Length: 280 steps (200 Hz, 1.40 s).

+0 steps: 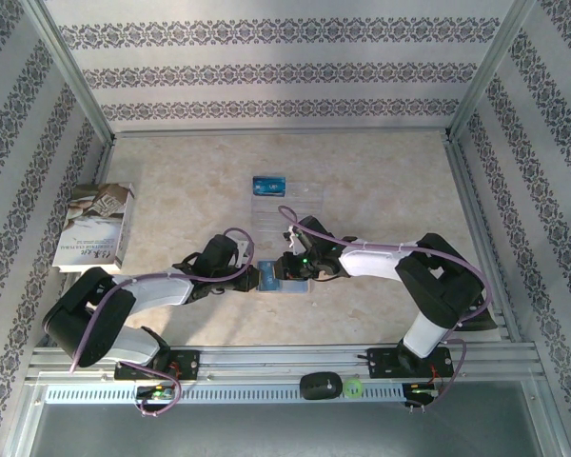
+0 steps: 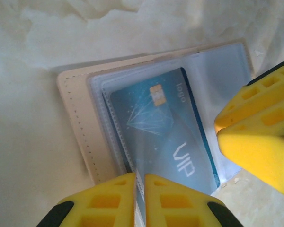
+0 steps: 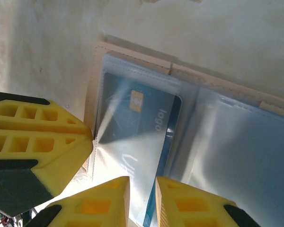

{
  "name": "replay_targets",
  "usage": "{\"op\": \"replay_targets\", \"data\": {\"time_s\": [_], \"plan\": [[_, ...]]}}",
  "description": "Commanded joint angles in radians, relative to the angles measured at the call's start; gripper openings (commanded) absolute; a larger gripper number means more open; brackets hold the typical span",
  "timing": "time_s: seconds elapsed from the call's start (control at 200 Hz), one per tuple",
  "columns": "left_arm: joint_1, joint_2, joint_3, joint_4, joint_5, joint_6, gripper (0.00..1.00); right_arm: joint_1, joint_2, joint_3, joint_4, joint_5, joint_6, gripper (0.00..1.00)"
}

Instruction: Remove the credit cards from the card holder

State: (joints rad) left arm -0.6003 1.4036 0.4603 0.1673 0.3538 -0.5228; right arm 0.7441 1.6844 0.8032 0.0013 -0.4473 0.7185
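At the far left of the table (image 1: 381,171) a book (image 1: 93,226) is laid flat. Right of it, the left gripper (image 1: 254,276) is slightly open over the edge of a clear sleeve (image 2: 132,156) belonging to the card holder (image 1: 284,282). The holder is opened flat near the middle of the table, between the two grippers, with its long axis running left to right. One blue card (image 2: 165,127) is held in that sleeve. In the left wrist view its long axis is seen running diagonally, with the chip end turned away from the left fingers. Just beyond the holder a clear tray (image 1: 300,205) is placed, and a second blue card (image 1: 269,184) is contained in its far left corner, long axis left to right. At the holder's right, the right gripper (image 3: 142,189) is set over the sleeved card's end, fingers slightly parted. Nothing is pinched yet.
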Motion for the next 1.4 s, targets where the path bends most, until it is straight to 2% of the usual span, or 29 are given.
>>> {"op": "replay_targets", "data": {"time_s": [0.0, 0.245, 0.755, 0.879, 1.074, 1.274, 1.394], "plan": [[0.004, 0.009, 0.000, -0.002, -0.033, 0.027, 0.14, -0.001, 0.005, -0.002, 0.016, -0.001, 0.024, 0.22], [0.003, 0.025, -0.003, -0.028, -0.054, 0.024, 0.14, -0.006, 0.021, -0.005, 0.022, -0.013, 0.028, 0.21], [0.003, 0.045, -0.029, 0.010, -0.029, -0.003, 0.13, -0.012, 0.058, -0.021, 0.083, -0.050, 0.050, 0.17], [0.004, 0.052, -0.034, 0.019, -0.022, -0.012, 0.13, -0.013, 0.063, -0.025, 0.082, -0.048, 0.053, 0.11], [0.003, 0.046, -0.040, 0.017, -0.023, -0.019, 0.10, -0.020, 0.018, -0.045, 0.001, 0.069, 0.039, 0.03], [0.004, 0.058, -0.052, 0.033, -0.019, -0.029, 0.10, -0.020, -0.040, -0.052, -0.110, 0.193, 0.018, 0.01], [0.003, 0.055, -0.054, 0.041, -0.016, -0.032, 0.10, -0.019, -0.069, -0.052, -0.141, 0.225, 0.011, 0.03]]}}
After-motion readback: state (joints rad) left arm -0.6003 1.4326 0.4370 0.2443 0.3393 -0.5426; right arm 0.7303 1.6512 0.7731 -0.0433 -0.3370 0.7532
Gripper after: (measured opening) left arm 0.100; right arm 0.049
